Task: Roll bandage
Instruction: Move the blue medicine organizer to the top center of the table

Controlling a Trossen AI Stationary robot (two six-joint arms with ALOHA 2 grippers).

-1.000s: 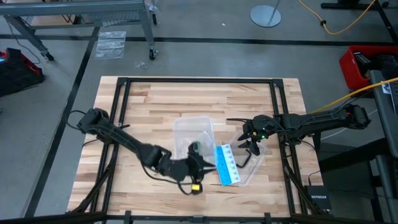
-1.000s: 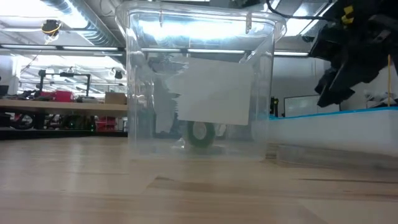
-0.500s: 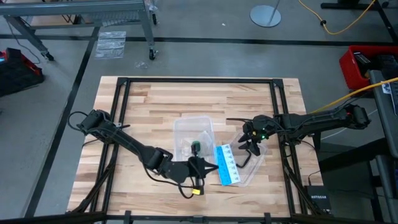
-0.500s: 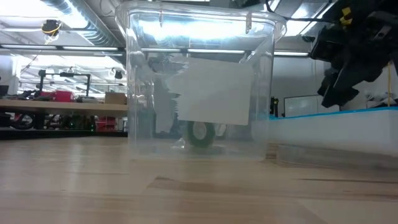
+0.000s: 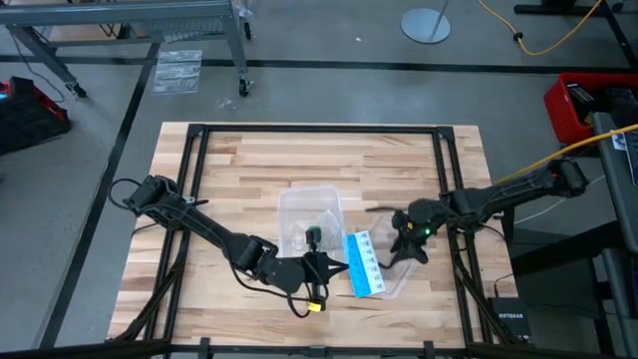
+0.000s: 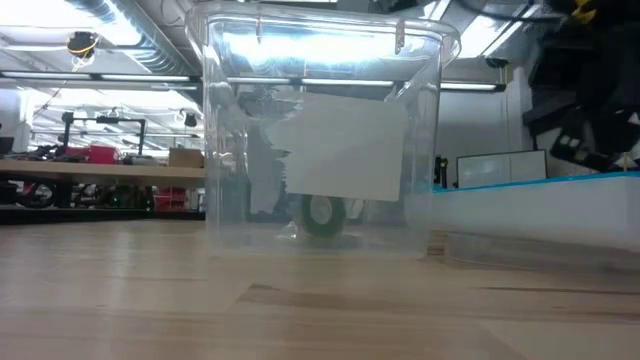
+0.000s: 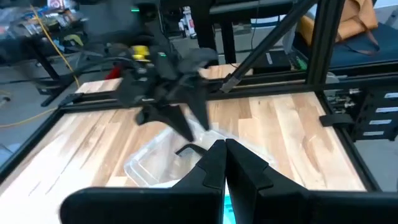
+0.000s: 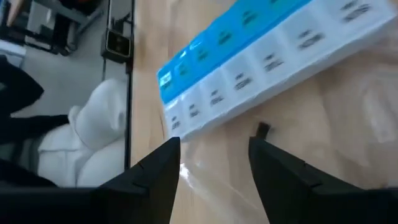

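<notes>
The left gripper (image 5: 321, 267) is closed with nothing between its fingers, high over the wooden table (image 5: 239, 170) just beside the near edge of a clear plastic container (image 5: 309, 204). The bandage (image 6: 322, 216), a small dark green roll, lies inside that container on its floor. The blue-and-white pill organizer lies beside the container. The right gripper (image 5: 402, 245), fingers part open and empty, hovers past the pill organizer over a crumpled clear wrapper (image 5: 399, 279).
</notes>
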